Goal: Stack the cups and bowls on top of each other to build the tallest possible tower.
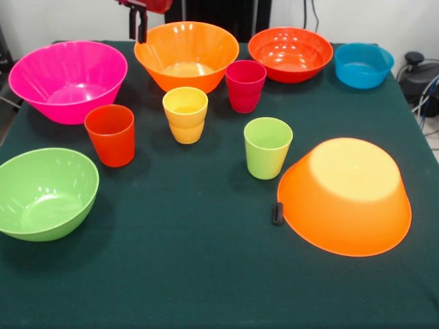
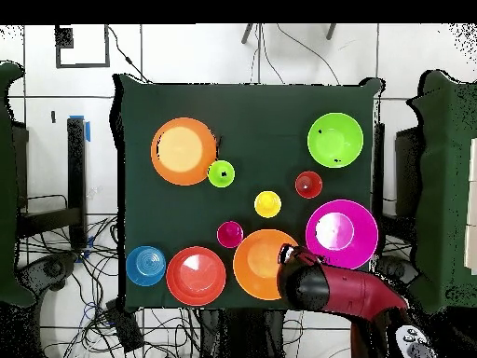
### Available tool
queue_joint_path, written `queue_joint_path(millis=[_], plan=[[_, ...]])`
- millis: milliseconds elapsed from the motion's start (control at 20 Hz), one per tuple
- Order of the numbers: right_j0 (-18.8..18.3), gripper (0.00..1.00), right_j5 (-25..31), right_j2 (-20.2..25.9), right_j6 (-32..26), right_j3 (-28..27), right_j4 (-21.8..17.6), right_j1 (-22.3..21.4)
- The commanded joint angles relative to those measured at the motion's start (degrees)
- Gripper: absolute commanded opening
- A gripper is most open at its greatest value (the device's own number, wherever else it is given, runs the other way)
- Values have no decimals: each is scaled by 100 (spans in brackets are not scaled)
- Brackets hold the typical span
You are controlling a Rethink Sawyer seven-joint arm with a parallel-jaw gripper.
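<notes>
All the bowls and cups stand apart on the dark green table, none stacked. Along the far side are a large pink bowl (image 1: 68, 103), an upright large orange bowl (image 1: 186, 72), a red-orange bowl (image 1: 290, 68) and a small blue bowl (image 1: 363, 72). A lime green bowl (image 1: 44, 205) sits near left. A second orange bowl (image 1: 346, 199) lies upside down near right. The orange-red cup (image 1: 111, 137), yellow cup (image 1: 185, 116), crimson cup (image 1: 245, 88) and lime green cup (image 1: 267, 149) stand upright mid-table. My gripper (image 1: 137, 27) hangs empty at the far edge, between the pink and orange bowls; in the overhead view the gripper (image 2: 291, 259) is over the orange bowl's rim (image 2: 252, 270).
A small black piece (image 1: 277, 213) lies against the upturned orange bowl's left rim. Cables and a black device (image 1: 418, 72) lie off the table at the right. The near strip of green cloth (image 1: 206, 288) holds nothing.
</notes>
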Motion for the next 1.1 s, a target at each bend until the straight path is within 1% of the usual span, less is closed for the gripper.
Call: queue_joint_path(millis=[50,400,650,900,1100], plan=[[21,0,-271,230,169,-358,-384,329],[-145,0,-441,229,115,-465,-507,485],[-306,0,-535,329,74,-537,-627,616],[-324,0,-429,275,45,-614,-737,541],[-390,0,-377,338,11,-672,-796,491]])
